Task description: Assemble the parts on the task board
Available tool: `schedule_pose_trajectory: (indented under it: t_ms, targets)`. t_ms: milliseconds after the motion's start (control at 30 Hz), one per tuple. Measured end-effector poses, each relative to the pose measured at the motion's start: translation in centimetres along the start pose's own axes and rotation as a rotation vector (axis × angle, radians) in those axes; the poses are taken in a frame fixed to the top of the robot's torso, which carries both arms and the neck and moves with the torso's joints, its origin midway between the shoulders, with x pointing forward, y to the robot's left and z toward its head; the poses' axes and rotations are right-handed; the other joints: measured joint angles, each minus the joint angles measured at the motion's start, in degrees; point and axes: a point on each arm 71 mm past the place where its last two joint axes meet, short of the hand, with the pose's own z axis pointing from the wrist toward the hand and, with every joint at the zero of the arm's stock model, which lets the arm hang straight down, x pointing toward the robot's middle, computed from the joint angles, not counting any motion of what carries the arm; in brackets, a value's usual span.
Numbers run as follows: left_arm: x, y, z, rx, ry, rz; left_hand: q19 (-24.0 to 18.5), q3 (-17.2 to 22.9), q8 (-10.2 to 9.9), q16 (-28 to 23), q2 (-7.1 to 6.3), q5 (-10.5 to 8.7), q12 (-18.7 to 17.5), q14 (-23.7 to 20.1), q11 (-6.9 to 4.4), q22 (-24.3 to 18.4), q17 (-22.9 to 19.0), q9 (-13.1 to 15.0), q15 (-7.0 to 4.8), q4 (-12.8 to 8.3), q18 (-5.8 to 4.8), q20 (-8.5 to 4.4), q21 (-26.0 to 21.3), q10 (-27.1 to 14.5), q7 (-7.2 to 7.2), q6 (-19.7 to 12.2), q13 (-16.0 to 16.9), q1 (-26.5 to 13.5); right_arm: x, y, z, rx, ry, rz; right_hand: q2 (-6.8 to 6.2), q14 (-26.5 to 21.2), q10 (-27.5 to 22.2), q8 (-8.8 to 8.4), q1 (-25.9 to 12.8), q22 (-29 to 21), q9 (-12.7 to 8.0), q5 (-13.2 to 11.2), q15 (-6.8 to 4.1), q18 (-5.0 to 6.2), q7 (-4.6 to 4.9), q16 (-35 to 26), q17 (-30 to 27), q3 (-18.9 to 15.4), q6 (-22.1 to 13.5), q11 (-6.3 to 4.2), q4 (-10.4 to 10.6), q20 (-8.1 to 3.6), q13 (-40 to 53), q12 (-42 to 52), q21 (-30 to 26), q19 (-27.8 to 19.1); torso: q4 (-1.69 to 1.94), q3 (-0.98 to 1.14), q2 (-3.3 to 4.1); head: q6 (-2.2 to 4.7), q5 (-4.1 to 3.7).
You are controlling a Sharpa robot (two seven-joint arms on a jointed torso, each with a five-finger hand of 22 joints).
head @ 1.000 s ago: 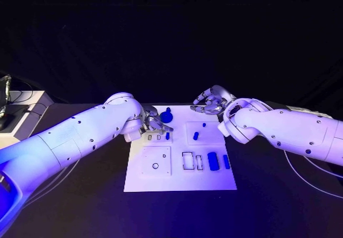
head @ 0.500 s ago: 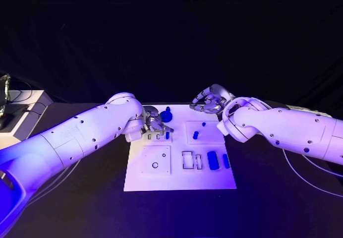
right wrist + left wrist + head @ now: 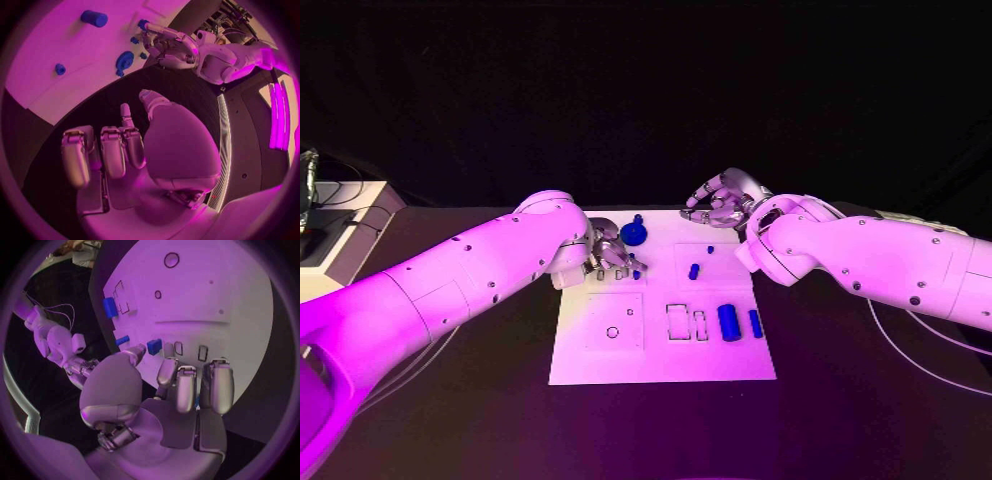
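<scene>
white task board (image 3: 661,345), six blue parts, left hand (image 3: 609,254) close to a small part (image 3: 638,273), right hand (image 3: 718,206) curled, holding nothing

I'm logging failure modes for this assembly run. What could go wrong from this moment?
The left robot hand works low over the task board, close to a small blue part by the slots; it might knock that part away. The round blue part lies next to that hand and could be swept aside. The right robot hand hangs over the board's far edge, so the hands could crowd.
</scene>
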Motion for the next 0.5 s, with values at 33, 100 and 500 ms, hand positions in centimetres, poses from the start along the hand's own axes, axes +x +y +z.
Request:
schedule_pose_trajectory:
  t_ms: [33,100,500]
  targets:
    - [0.01,0.01,0.01,0.000,0.001,0.000,0.0,0.0,0.0,0.0,-0.03,0.00,0.0,0.0,0.00,0.0,0.0,0.0,0.00,0.0,0.00,0.00,0.0,0.0,0.00,0.0,0.0,0.0,0.00,0.00,0.00,0.000,0.000,0.000,0.00,0.0,0.0,0.00,0.0,0.0,0.0,0.0,0.00,0.00,0.00,0.0,0.0,0.0,0.0,0.00,0.0,0.00,0.0,0.0,0.0,0.0,0.00,0.00,0.00,0.00,0.00]
    - [0.03,0.01,0.02,0.000,0.003,0.000,0.0,0.0,0.0,0.0,0.17,0.00,0.0,0.0,0.00,0.0,0.0,0.1,0.00,0.0,0.00,0.00,0.0,0.0,0.00,0.0,0.0,0.4,0.00,0.00,0.00,0.000,0.000,0.000,0.00,0.0,0.0,0.00,0.0,0.0,0.0,0.0,0.00,0.00,0.00,0.0,0.0,0.0,0.0,0.00,0.0,0.00,0.0,0.0,0.0,0.0,0.01,0.00,0.01,-0.04,-0.02]
    - [0.14,-0.18,0.05,0.010,0.009,-0.005,0.0,2.5,-0.3,0.0,0.73,0.00,-0.4,0.0,0.00,0.0,0.0,0.5,0.00,-0.3,0.01,0.00,0.0,0.0,0.00,0.0,-0.4,3.9,0.04,0.03,0.05,0.000,0.000,0.000,0.00,0.0,0.0,0.00,0.0,0.0,0.0,0.0,0.00,0.00,0.00,0.0,0.0,0.0,0.0,0.00,0.0,0.00,0.0,0.0,0.0,0.0,0.06,0.02,0.02,-0.32,0.03]
